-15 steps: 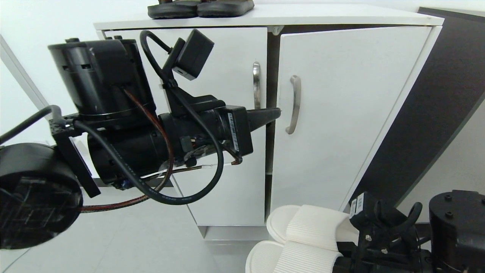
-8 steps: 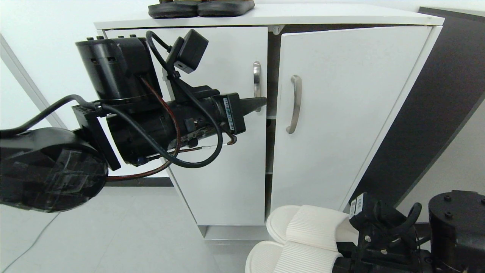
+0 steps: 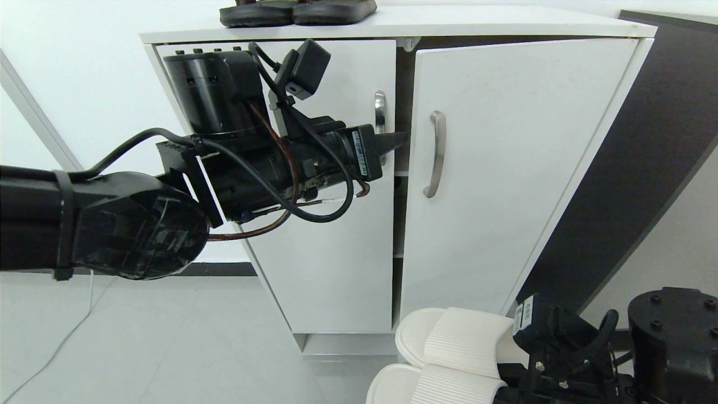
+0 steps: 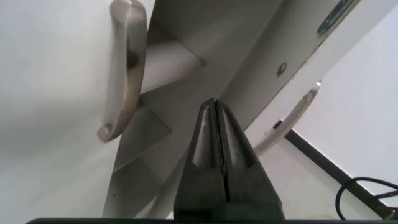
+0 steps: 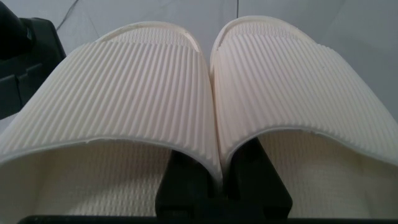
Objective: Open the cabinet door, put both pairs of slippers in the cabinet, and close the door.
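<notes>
Before the dark gap between the cabinet's (image 3: 505,25) doors, the left gripper (image 3: 405,138) points with jaws pressed together on nothing, just beside the left handle (image 3: 380,112). Its white label (image 3: 359,154) has print too small to read. Low down, the right gripper (image 5: 222,183) clamps the white slippers (image 3: 449,348) (dark slippers (image 3: 297,12) lie on the cabinet top). The right door (image 3: 505,168) stands slightly ajar.

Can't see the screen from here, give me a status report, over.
Left gripper shut, tip at the door gap. Right gripper shut on white slippers. Right door ajar; black slippers on cabinet top. No obstruction seen.
</notes>
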